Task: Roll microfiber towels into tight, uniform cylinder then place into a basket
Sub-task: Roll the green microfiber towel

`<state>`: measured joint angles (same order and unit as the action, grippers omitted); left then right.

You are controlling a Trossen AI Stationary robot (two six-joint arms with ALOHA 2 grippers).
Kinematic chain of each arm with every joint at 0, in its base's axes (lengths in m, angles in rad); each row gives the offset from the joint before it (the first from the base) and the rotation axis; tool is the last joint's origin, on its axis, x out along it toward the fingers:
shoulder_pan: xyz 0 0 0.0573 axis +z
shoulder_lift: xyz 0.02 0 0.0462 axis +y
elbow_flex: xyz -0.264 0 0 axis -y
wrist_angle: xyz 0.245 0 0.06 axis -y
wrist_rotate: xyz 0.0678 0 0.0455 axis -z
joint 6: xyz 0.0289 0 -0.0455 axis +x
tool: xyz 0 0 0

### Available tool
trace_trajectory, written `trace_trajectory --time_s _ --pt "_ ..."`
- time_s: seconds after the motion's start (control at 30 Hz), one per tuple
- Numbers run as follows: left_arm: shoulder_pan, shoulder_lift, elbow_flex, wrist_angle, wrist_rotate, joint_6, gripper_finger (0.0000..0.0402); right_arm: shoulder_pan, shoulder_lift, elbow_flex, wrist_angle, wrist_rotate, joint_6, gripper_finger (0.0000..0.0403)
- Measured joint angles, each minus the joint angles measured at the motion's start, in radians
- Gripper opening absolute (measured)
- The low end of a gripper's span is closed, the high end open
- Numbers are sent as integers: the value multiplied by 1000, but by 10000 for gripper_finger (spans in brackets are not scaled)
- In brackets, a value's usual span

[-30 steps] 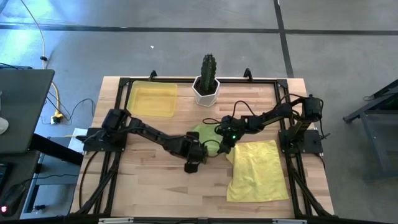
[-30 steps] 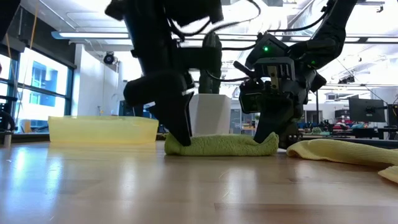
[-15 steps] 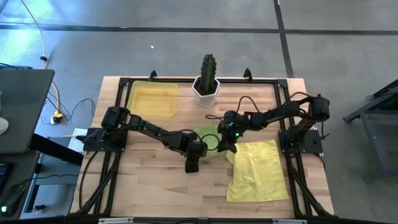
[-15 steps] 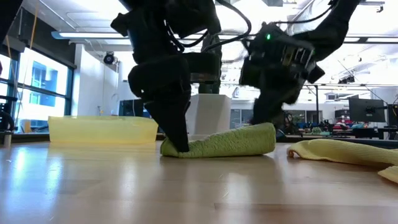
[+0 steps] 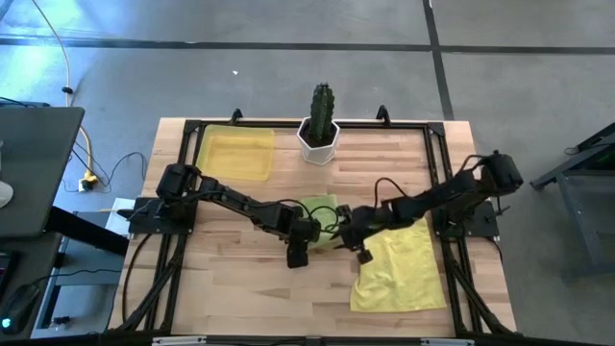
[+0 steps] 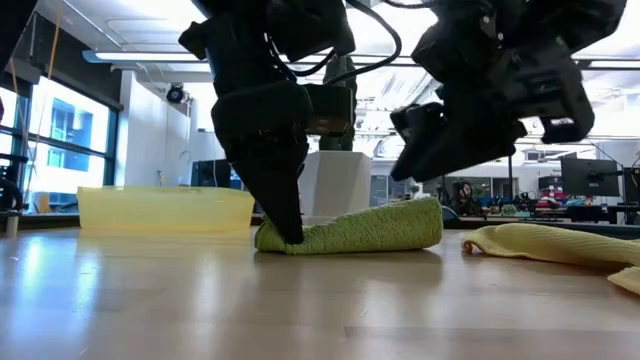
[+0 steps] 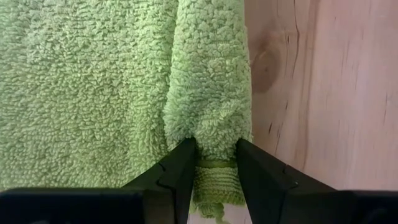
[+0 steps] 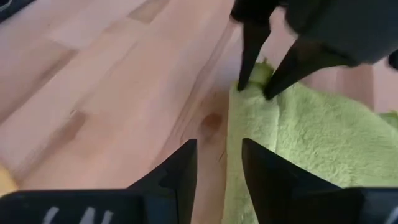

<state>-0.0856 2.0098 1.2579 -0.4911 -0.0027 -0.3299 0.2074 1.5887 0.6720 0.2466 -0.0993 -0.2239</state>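
Observation:
The lime green towel [image 5: 320, 213] lies mid-table, partly rolled. Its roll [image 7: 211, 74] runs beside the still-flat part [image 7: 81, 81]. In the low view the roll [image 6: 360, 230] rests on the table, and its right end is thicker than its left end. My left gripper [image 6: 285, 232] is shut on that left end. My right gripper [image 6: 410, 160] hangs open above the roll's right end and touches nothing; its view looks along the roll [image 8: 298, 137]. The pale yellow towel [image 5: 399, 264] lies spread at the right. The yellow basket [image 5: 235, 154] stands at the far left. My left gripper pinches the rolled part of the green towel at its left end [image 7: 216, 149] between its two fingers, one on each side of the roll. The fingers [image 6: 290, 210] come from above, pointing down. That end sits on the table; a short tail of cloth shows behind the fingers.
A white pot with a green cactus [image 5: 320, 130] stands at the far edge, just beyond the green towel. The black frame rail [image 5: 317, 123] runs around the wooden table top. Bare wood lies along the near left [image 5: 240, 279].
My right gripper has opened and let go of the roll's right end, then risen and gone toward the table's near edge. The roll's right end has sprung looser and taller but still rests on the table; the left end has stayed down in my left gripper.

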Motion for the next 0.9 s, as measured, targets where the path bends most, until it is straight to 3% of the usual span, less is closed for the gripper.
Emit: trace_trajectory --time_s 0.4,0.9 --pt "0 0 -2 6 2 -12 110 25 4 0 -86 67 61 204" --pt "0 0 -2 9 0 -8 110 -24 25 5 -103 72 25 193"
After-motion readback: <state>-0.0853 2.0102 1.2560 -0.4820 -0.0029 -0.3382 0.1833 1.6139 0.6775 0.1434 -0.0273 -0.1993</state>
